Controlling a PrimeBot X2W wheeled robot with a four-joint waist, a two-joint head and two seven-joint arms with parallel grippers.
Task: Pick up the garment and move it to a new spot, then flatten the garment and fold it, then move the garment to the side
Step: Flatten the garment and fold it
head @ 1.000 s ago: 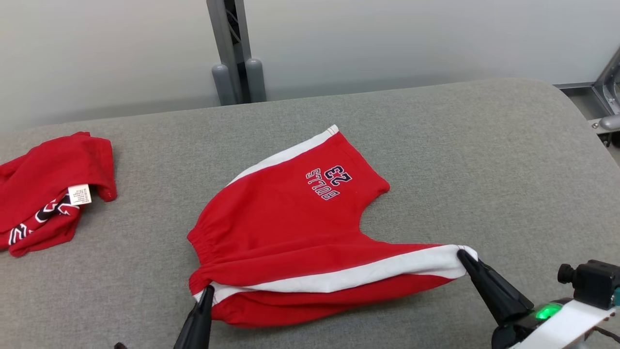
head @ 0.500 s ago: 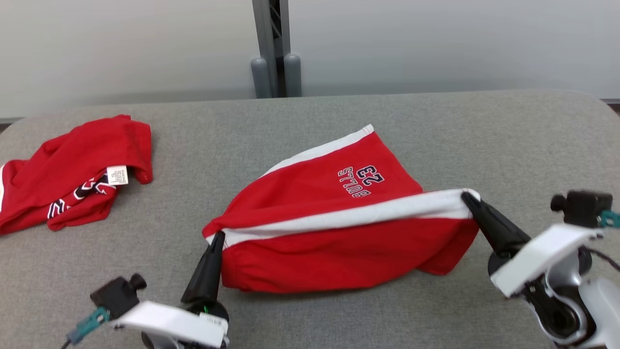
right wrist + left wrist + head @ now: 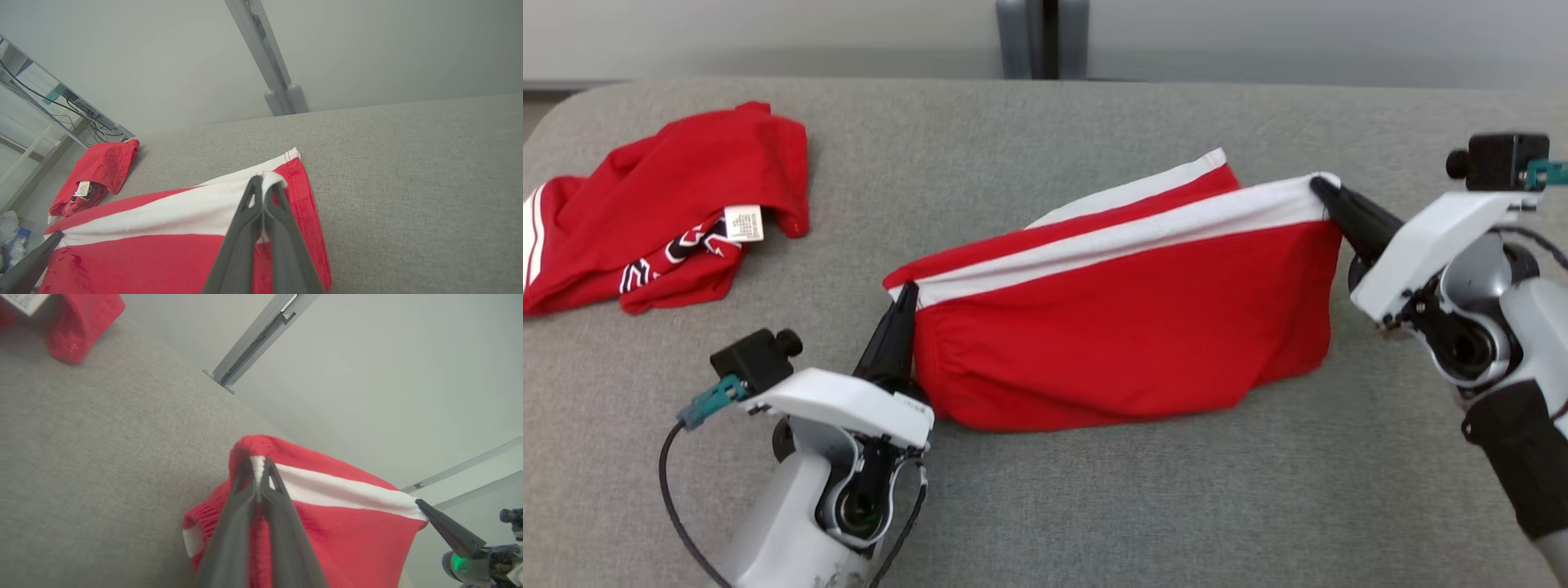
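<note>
The garment (image 3: 1119,327) is a pair of red shorts with a white side stripe, lying mid-table on the grey cloth surface. Its near half is lifted and carried over the far half. My left gripper (image 3: 907,287) is shut on the waistband end of the white stripe (image 3: 258,463). My right gripper (image 3: 1315,184) is shut on the leg-hem end of the same stripe (image 3: 270,179). The stripe is stretched taut between the two grippers, and the red panel hangs below it down to the table. The printed lettering is hidden under the raised fold.
A second red garment (image 3: 662,212) with a white label lies crumpled at the table's far left. A grey post (image 3: 1041,37) stands behind the far edge of the grey table (image 3: 1094,506). A shelf with cables (image 3: 49,102) shows beyond the table in the right wrist view.
Both grippers have lifted the near striped edge and carried it away from me over the far half, covering the lettering. The head camera has tilted down and shifted.
</note>
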